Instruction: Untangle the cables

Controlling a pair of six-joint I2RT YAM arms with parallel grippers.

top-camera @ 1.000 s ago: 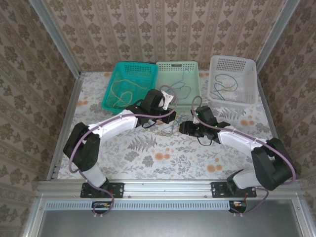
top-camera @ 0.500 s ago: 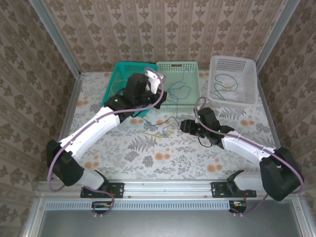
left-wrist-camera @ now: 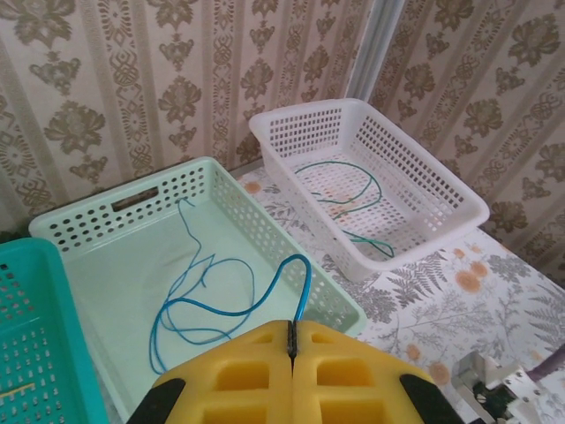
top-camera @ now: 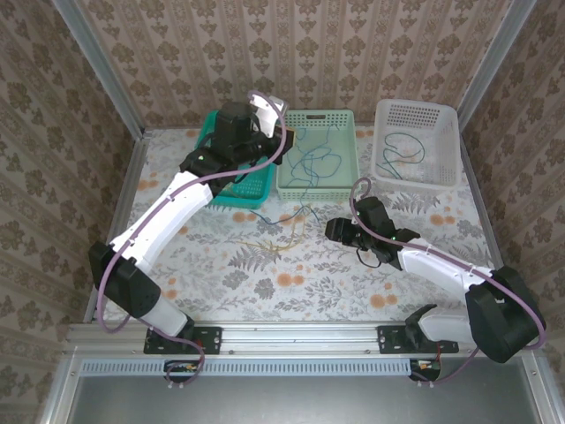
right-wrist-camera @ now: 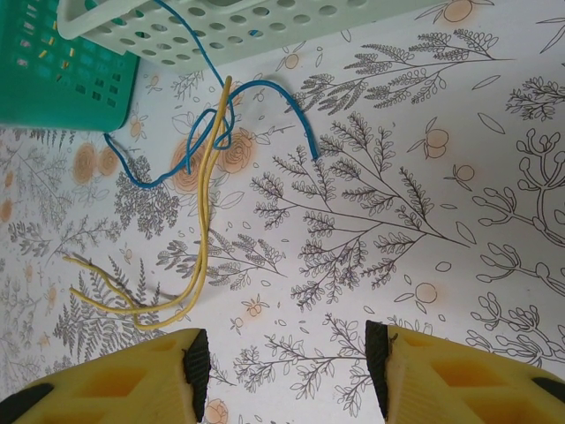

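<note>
Left wrist: left end effector [left-wrist-camera: 291, 329] pinches blue cable [left-wrist-camera: 212, 309] above mint basket [left-wrist-camera: 88, 231], likely sorting; right end effector [right-wrist-camera: 287, 353] apart.

The blue cable [left-wrist-camera: 305, 283] disappears into the seam between the left fingers [left-wrist-camera: 353, 380]. The teal basket [left-wrist-camera: 35, 336] is cut by the frame's left edge; overhead, the left arm [top-camera: 177, 199] covers its far right corner.

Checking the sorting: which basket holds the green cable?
The white basket, with the green cable looped inside; the pale green basket beside it holds blue cable.
</note>
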